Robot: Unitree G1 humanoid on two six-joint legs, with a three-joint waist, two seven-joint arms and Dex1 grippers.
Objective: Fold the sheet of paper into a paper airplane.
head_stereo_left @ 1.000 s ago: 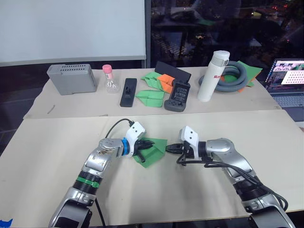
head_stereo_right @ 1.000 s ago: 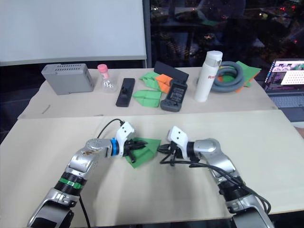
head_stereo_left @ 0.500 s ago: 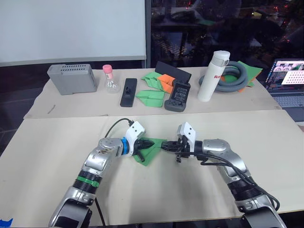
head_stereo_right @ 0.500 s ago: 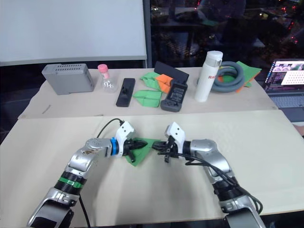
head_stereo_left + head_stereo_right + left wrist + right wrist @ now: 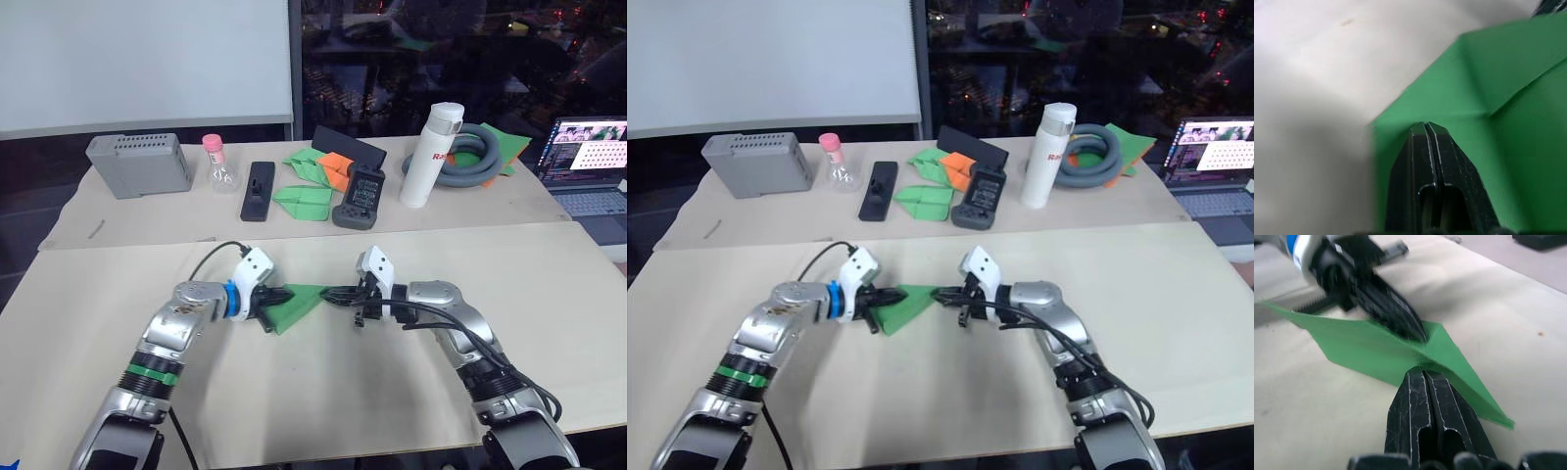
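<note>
Paper first: the sheet of paper (image 5: 297,304), bright green and already folded into a pointed wedge, is held just above the near table (image 5: 323,392), between the two grippers. Its wide end is pressed on by the left gripper (image 5: 278,294), whose black fingers (image 5: 1427,161) are seen pressed flat together on the green surface in the left wrist view. A diagonal crease is visible there, running across the paper beyond the fingertips. The pointed end is met by the right gripper (image 5: 331,291), fingers (image 5: 1427,406) drawn tight together with the paper's edge pinched at their tips. The two grippers are aimed at each other, tips nearly meeting across the fold.

Along the far table (image 5: 88,211), well apart from the action, a grey box (image 5: 138,164), a pink-capped bottle (image 5: 219,166), more folded green papers (image 5: 305,199) with the orange folded paper (image 5: 335,166), and a white flask (image 5: 426,168) are lined up.
</note>
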